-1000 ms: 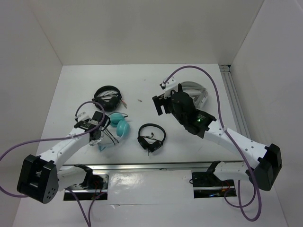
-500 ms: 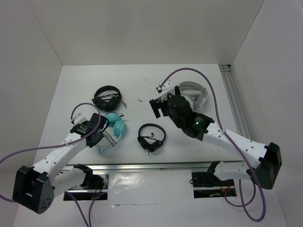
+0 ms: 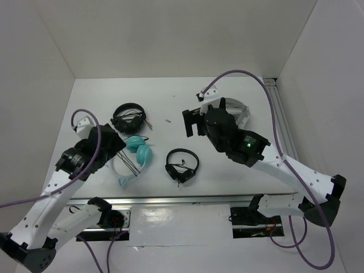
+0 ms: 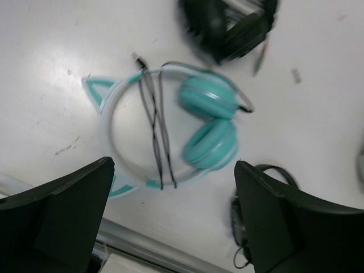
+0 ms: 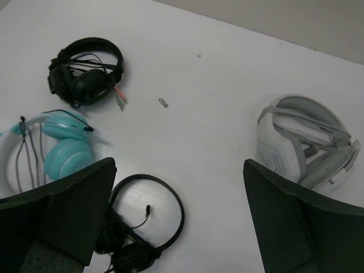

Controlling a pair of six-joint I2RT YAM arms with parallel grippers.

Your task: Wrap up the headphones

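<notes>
The white table (image 3: 170, 91) carries four headsets. The right arm (image 3: 273, 165) reaches from its base toward the middle of the table. The left arm (image 3: 57, 182) rises over the left front part.

The left gripper (image 4: 173, 170) hangs above the headphones (image 4: 207, 142), its fingers spread wide with nothing between them and touching nothing. The right gripper (image 5: 179, 165) is likewise spread wide and empty, up over the bare middle of the table.

The grey-white headset (image 5: 307, 142) lies at the right rear, well apart from the rest. The headphones lie flat at the left front, the two teal cups side by side and touching, the pale band forming a hoop to their left with a cat ear (image 4: 96, 91) pointing outward. The thin black cable (image 4: 156, 136) runs in several strands across the hoop, from one side of the band to the other.

A black headset (image 5: 85, 71) sits just behind them. A small black headset (image 5: 145, 227) lies near, to their right. A tiny speck (image 5: 163, 102) rests on the table right of the black headset.
</notes>
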